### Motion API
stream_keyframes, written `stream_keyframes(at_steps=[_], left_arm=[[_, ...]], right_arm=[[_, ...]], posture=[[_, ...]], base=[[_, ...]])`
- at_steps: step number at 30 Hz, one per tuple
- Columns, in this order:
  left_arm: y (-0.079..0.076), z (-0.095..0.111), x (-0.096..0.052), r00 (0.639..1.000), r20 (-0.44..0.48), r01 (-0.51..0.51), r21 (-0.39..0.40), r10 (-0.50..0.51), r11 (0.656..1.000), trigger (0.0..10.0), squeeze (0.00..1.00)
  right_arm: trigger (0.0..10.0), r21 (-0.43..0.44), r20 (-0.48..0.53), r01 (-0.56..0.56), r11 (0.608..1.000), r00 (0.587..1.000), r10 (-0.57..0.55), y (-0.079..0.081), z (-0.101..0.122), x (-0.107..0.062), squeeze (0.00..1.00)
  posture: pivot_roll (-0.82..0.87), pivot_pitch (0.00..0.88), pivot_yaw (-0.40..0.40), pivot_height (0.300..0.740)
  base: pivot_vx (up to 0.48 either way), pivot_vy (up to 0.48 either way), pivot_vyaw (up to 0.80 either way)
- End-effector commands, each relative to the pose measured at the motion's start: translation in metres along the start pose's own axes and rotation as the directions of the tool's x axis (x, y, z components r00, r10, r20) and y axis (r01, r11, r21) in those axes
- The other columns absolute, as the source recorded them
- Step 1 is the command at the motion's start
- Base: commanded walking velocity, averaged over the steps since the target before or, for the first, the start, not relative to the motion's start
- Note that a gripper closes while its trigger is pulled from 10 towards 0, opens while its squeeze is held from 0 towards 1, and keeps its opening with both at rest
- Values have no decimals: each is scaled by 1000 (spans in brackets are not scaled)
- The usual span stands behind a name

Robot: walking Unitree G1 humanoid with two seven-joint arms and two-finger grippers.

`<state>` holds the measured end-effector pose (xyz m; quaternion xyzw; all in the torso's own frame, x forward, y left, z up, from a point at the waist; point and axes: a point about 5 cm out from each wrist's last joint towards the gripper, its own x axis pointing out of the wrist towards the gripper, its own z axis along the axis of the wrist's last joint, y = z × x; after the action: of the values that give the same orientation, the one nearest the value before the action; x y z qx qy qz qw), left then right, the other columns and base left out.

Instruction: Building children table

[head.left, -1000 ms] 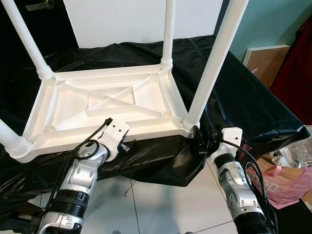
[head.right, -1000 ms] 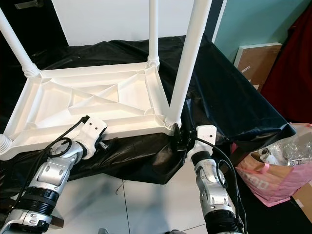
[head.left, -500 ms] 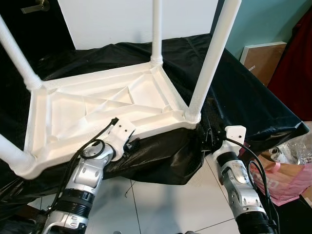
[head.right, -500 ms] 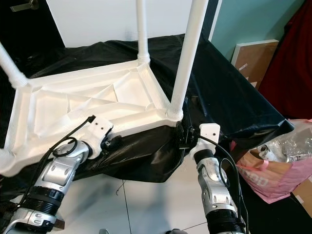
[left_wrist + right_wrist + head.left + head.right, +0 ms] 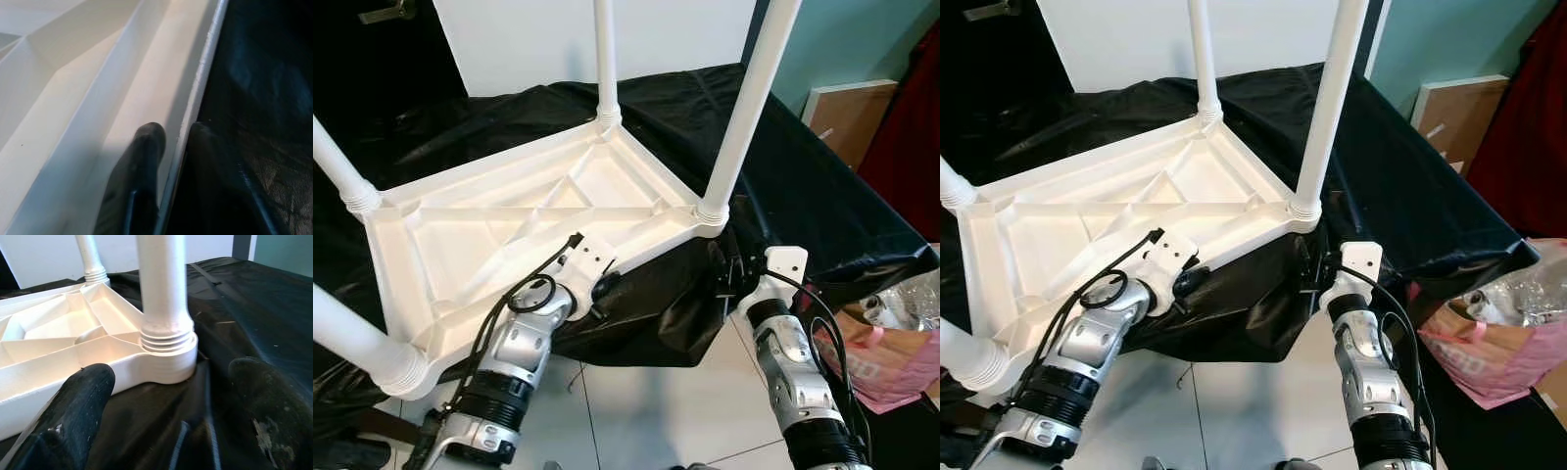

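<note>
The white plastic children table [image 5: 538,220] lies upside down on the black-covered bench [image 5: 803,176], legs pointing up. The left hand [image 5: 171,147] pinches the table's near rim between narrow fingers. The right hand [image 5: 168,396] is wide open, just before the near right leg [image 5: 164,298].

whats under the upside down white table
A black sheet lies under the upturned white table, spreading past it and hanging over the near edge. Whatever supports the sheet is fully covered. The left gripper has its jaws closed on the table's rim.
</note>
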<state>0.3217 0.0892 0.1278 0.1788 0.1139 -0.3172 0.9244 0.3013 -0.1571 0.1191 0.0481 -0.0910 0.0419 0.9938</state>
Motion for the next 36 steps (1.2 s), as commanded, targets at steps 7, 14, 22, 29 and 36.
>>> stream_keyframes(at_steps=[7,14,22,29,36], left_arm=[[-3,9,-1,991,96,-89,-65,95,994,10000,149],[-7,1,-17,995,80,-62,-57,67,996,10000,0],[-9,-16,-36,999,-18,-42,-14,41,999,10000,0],[5,-37,-51,981,-137,-137,11,137,991,10000,0],[14,-38,-55,975,-142,-169,34,172,985,745,0]], right_arm=[[10000,9,-35,-43,999,998,43,8,-5,2,0],[10000,24,-51,-116,993,992,117,22,-7,4,0],[10000,32,-56,-136,990,989,138,26,-7,7,0],[10000,35,-59,-153,988,986,155,29,-7,9,0],[10000,37,-59,-162,986,985,164,31,-7,11,0]], posture=[[-14,106,-1,740],[-2,106,-10,740],[14,104,-22,740],[24,102,-28,740],[27,90,-27,740]], base=[[0,0,0],[0,0,0],[0,0,0],[0,0,0],[0,0,0]])
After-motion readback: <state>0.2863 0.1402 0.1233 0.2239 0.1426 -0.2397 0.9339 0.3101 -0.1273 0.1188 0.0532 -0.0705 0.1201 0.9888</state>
